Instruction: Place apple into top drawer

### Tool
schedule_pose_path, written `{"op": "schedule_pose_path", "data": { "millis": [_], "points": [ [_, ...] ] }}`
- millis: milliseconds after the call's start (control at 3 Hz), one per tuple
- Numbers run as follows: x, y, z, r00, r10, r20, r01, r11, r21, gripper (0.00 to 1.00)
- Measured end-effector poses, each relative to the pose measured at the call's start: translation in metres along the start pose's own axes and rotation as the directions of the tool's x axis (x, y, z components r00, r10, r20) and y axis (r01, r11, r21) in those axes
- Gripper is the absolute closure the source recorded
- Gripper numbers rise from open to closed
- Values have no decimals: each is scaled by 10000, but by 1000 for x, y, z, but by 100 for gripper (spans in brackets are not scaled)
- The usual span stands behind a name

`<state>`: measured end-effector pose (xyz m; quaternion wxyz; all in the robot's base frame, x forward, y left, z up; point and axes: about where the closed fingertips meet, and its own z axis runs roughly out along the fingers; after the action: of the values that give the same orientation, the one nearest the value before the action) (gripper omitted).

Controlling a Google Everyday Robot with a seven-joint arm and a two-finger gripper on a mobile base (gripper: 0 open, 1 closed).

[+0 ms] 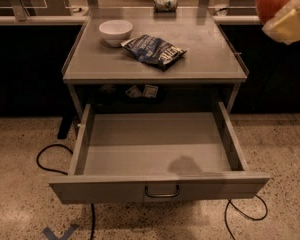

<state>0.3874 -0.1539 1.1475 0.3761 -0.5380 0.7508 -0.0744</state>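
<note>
The red apple [276, 0] with a yellowish patch is at the top right corner of the camera view, close to the lens. My gripper [286, 15] is shut on it, and something pale shows under and beside the apple. The apple is held high, up and to the right of the cabinet. The top drawer [115, 188] is pulled fully open at the front of the cabinet. Its grey inside is bare apart from a dark shadow near the front right. Its curved metal handle [162, 191] sits at the centre of the front panel.
On the cabinet top [95, 64] stand a white bowl [115, 32] and a dark blue snack bag [154, 50]. A can [165, 3] lies at the back. Black cables [50, 156] run on the speckled floor on both sides of the drawer. Dark counters flank the cabinet.
</note>
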Motion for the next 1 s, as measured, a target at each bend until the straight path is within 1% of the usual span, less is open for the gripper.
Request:
{"op": "schedule_pose_path", "data": {
  "millis": [1000],
  "points": [
    [0,0,0,10000,0,0,0,10000,0,100]
  ]
}}
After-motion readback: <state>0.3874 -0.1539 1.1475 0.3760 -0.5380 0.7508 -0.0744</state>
